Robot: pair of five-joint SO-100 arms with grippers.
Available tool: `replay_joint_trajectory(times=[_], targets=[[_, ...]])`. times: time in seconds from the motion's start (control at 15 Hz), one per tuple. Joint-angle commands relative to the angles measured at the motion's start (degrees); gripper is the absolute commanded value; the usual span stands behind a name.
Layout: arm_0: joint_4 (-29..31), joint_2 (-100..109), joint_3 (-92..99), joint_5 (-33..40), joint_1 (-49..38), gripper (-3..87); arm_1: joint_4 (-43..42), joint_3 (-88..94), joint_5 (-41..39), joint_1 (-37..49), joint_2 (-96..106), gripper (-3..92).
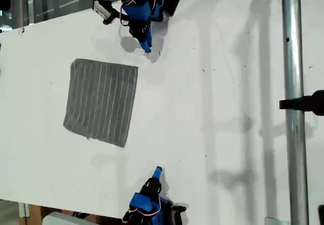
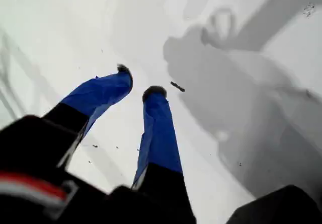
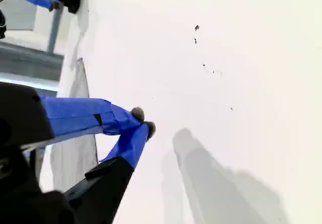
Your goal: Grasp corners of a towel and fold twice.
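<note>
Towel [image 1: 101, 101] flat, untouched — my first gripper [image 2: 139, 83] slightly parted, my second gripper [image 3: 143, 122] closed, empty.

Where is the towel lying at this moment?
The towel lies flat on the white table, in the exterior view's left half, between the two blue arms and touched by neither gripper.

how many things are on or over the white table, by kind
towel: 1, grey with pale stripes, lying flat
blue end effectors: 2, my first gripper and my second gripper, both empty above the bare table
metal pole: 1, on the exterior view's right
total: 4
</note>
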Motion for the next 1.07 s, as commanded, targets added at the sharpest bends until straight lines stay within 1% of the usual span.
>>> replay_joint_trajectory(times=[0.0,1.0], targets=[[0.0,0.4,0.3,-29.7,-11.1,-2.3,0.5,-0.6,0.0,0.8,0.4,-0.2],[0.0,0.4,0.3,-30.0,-10.9,-2.4,0.5,-0.6,-0.1,-0.4,0.4,-0.2]])
